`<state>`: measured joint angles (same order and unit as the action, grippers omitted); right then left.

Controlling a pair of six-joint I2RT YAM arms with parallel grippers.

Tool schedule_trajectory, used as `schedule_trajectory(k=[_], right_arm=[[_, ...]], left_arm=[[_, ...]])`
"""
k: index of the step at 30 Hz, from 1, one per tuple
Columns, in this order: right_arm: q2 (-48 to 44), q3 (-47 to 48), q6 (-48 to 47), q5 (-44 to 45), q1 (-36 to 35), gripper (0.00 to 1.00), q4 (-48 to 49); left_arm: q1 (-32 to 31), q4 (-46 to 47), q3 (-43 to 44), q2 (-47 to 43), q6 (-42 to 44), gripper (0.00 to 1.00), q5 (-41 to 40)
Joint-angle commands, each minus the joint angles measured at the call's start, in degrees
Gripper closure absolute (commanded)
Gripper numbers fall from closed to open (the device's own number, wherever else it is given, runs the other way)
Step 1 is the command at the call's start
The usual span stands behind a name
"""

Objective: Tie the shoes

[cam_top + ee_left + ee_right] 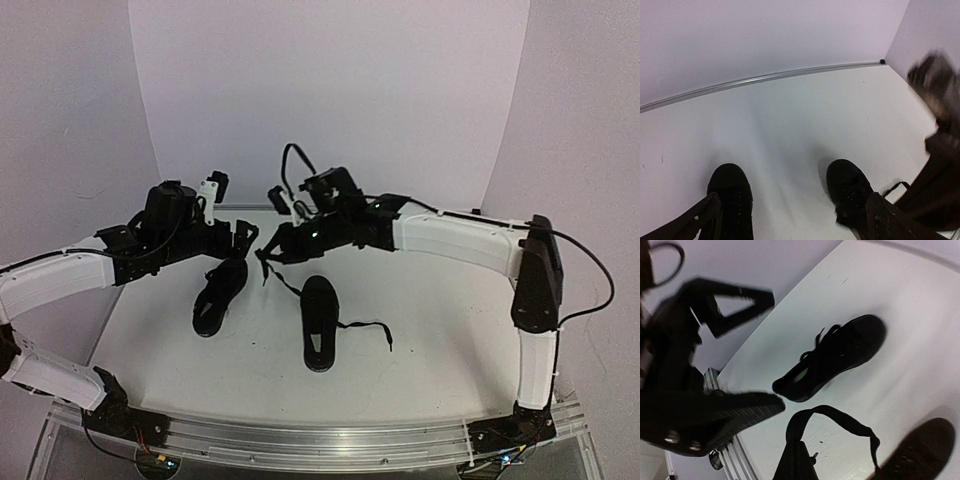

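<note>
Two black shoes lie on the white table, the left shoe [220,298] and the right shoe [318,322]. My right gripper [268,252] hangs above and between them, shut on a lace [283,280] that runs slack down to the right shoe. In the right wrist view the lace [840,416] loops out of the shut right gripper [799,446] toward the right shoe [920,450], with the left shoe [835,357] beyond. My left gripper [243,238] is open just left of the right one. Its view shows both shoes [731,200] [850,192] below the empty left gripper [794,201].
The right shoe's other lace [366,327] trails loose on the table to its right. A metal rail [765,79] marks the table's far edge against the white backdrop. The right arm [940,100] shows blurred beside the left gripper.
</note>
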<state>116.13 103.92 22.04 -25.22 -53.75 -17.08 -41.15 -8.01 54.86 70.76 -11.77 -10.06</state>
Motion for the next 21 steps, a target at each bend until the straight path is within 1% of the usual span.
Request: schedule_trajectory(k=[1, 2, 3, 5, 7, 8, 9, 11, 13, 15, 17, 19, 21], right_arm=[[6.53, 5.65, 2.27, -5.85, -4.71, 1.0, 1.74], [7.25, 6.0, 2.38, -7.0, -5.17, 0.91, 1.74], [7.21, 5.58, 2.42, -7.82, -5.42, 0.78, 1.78], [5.19, 2.72, 1.99, -7.77, -5.54, 0.46, 1.93], [0.21, -2.25, 0.76, -4.98, -5.32, 0.22, 1.87], [-3.01, -5.31, 0.24, -3.37, -4.99, 0.15, 1.84], [-6.13, -8.47, -0.02, -1.95, -4.34, 0.1, 1.82], [-12.57, -15.18, 0.26, 0.34, -2.24, 0.04, 1.79], [-19.01, -23.29, 1.59, 1.6, 0.78, 0.05, 1.52], [-24.36, -30.78, 2.91, 4.01, 4.71, 0.08, -0.44], [-27.15, -36.3, 3.35, 7.87, 8.49, 0.13, -3.6], [-28.75, -41.4, 4.14, 10.17, 10.58, 0.19, -5.26], [-29.17, -44.53, 4.93, 13.05, 11.28, 0.24, -6.68]], left_arm=[[1.63, -2.58, -2.32, -5.36, -5.92, 0.0, -9.42], [1.86, -3.3, -2.63, -5.85, -6.34, 0.0, -9.72], [2.01, -3.94, -2.77, -6.04, -6.5, 0.0, -9.7], [2.12, -5.02, -2.75, -5.78, -6.26, 0.0, -8.69], [2.13, -5.75, -2.8, -5.1, -5.88, 0.01, -7.25], [2.17, -6.15, -2.85, -4.82, -5.79, 0.0, -6.49], [2.19, -6.49, -2.99, -4.6, -5.62, 0.0, -5.61], [2.21, -7.06, -3.51, -4.38, -5.03, 0.0, -3.05], [2.19, -8.17, -4.04, -3.9, -4.01, 0.01, 1.28], [2.17, -10.35, -4.54, -2.68, -3.23, 0.02, 6.17], [1.91, -13.05, -5.09, -1.03, -3.43, 0.06, 11.15], [0.48, -15.91, -6.02, 0.05, -4.79, 0.1, 12.5], [-1.53, -18.28, -7.23, -0.25, -7.23, 0.12, 11.32]])
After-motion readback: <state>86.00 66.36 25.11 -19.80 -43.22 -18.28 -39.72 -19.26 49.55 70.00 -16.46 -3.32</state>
